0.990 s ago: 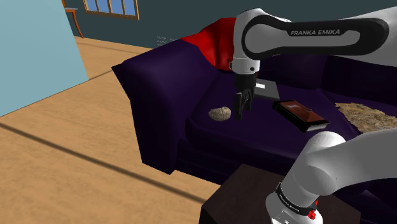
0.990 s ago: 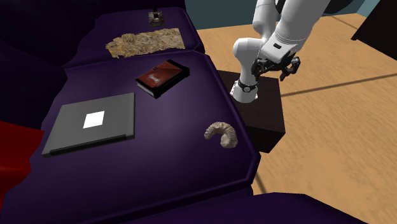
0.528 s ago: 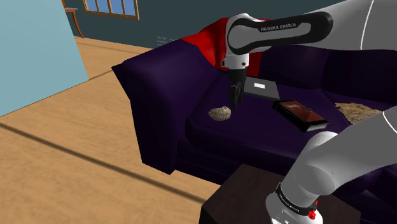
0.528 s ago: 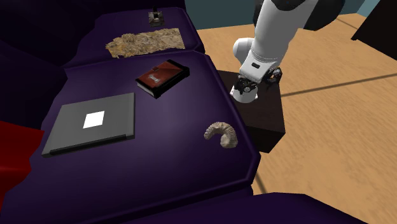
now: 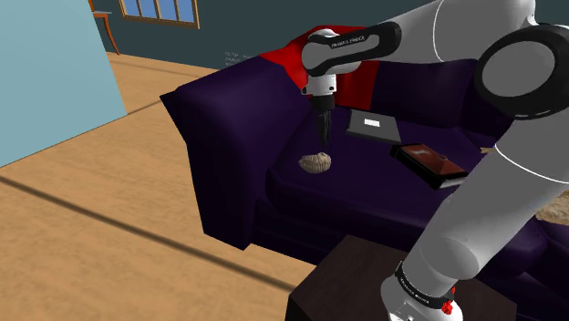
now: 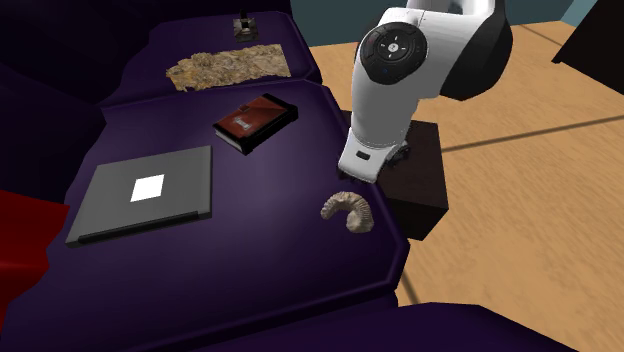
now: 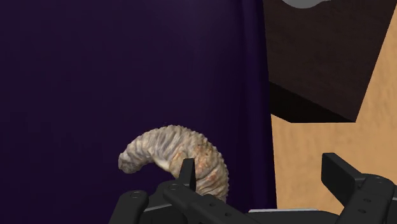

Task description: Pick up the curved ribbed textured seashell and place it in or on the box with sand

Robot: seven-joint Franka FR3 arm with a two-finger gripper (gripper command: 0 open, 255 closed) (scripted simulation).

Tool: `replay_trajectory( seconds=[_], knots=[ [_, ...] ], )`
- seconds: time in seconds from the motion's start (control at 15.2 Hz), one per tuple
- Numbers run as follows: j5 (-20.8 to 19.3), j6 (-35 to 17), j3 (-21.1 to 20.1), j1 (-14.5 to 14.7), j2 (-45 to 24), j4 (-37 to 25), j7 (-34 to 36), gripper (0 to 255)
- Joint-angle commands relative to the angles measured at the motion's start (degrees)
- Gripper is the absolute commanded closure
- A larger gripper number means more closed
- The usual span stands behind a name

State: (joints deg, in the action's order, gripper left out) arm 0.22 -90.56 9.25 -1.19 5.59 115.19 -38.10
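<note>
The curved, ribbed, tan seashell (image 5: 315, 161) lies on the dark purple sofa seat (image 5: 365, 178), close to the seat's front edge (image 6: 347, 211). My black gripper (image 5: 321, 137) hangs just above it, pointing down, and touches nothing. In the wrist view the fingers stand wide apart around the gripper (image 7: 264, 178). The shell (image 7: 172, 156) sits by one fingertip (image 7: 186, 173), off the middle of the gap. The sand is a rough tan patch (image 6: 228, 68) on the far cushion, beyond the book.
A grey laptop (image 6: 143, 192) and a dark red book (image 6: 254, 122) lie on the same cushion. A red cushion (image 5: 310, 50) leans at the sofa back. My dark stand (image 6: 425, 180) is beside the sofa, on a wooden floor (image 5: 109, 228).
The arm has swung toward the shoulder view's left, carrying the gripper from beside the shell to right above it. The fingers stayed open and the shell has not moved.
</note>
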Motion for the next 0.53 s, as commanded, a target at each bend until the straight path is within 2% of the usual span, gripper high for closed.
replay_trajectory(
  seconds=[0.0,0.26,0.46],
  knots=[
    [0.37,0.55,0.83,-0.38,-5.32,-4.96,-4.16,0],
    [1.55,2.67,1.39,-1.49,-16.06,-16.00,-11.19,0],
    [1.55,1.20,1.31,-1.56,-16.16,-14.56,-11.48,0]
  ],
)
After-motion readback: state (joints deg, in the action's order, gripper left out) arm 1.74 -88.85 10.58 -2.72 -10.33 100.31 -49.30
